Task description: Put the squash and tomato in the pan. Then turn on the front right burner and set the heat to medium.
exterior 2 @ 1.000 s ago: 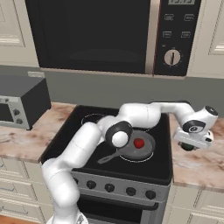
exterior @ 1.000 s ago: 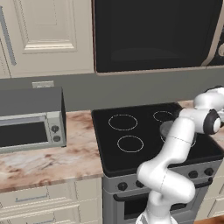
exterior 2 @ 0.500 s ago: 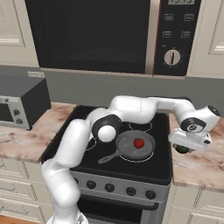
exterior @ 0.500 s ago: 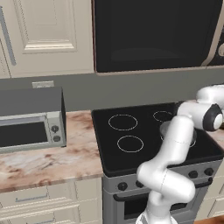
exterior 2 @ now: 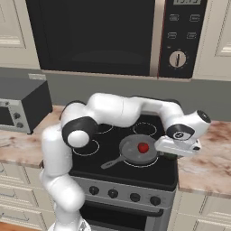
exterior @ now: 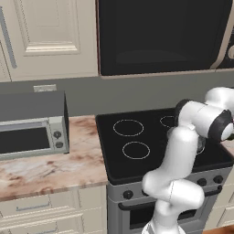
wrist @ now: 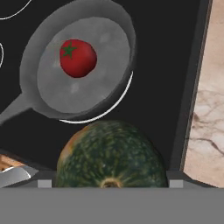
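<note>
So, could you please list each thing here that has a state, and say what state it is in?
tomato: lying in the pan
pan: on the front right burner, holding one tomato
squash: between the fingers, above the stove, not yet in the pan
gripper: shut on the squash
toaster oven: door closed

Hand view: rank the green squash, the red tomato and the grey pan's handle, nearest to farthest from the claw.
1. Dark green round squash, right at the claw.
2. Glossy red tomato, inside the round grey metal pan.
3. Pan handle, off to the left edge.
</note>
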Available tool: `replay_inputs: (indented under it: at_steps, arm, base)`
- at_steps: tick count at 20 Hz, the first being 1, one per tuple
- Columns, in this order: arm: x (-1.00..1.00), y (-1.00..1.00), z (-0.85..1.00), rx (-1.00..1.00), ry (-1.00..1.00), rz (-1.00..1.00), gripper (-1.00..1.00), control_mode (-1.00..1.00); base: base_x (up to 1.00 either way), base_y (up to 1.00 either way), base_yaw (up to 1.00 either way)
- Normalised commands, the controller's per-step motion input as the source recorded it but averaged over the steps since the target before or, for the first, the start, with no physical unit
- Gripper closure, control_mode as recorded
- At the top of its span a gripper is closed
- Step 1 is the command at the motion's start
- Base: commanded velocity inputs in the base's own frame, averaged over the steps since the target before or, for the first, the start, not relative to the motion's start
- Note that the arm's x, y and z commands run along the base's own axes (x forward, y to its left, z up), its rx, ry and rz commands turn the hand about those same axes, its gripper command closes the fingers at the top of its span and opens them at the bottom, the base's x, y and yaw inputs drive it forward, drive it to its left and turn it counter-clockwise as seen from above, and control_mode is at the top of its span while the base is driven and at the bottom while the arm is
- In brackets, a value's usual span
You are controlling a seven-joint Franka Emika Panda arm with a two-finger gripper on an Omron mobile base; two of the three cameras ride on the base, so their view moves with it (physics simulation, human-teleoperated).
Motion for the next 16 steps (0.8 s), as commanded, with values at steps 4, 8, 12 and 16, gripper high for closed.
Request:
replay_inputs:
  at_steps: [4, 8, 12, 16]
  arm:
    - [-0.32, 0.37, 0.63, -0.10, 0.00, 0.09, 1.00, -1.00]
    - [-0.06, 0.51, 0.30, -0.10, 0.01, 0.09, 1.00, -1.00]
    - [0.00, 0.74, 0.09, -0.07, 0.01, 0.04, 1.00, -1.00]
    - [0.00, 0.69, 0.01, -0.01, 0.00, 0.01, 1.00, -1.00]
  base:
    - [0.00, 0.00, 0.00]
    - [0.00, 0.00, 0.00]
    - [0.00, 0.00, 0.00]
    - [0.00, 0.00, 0.00]
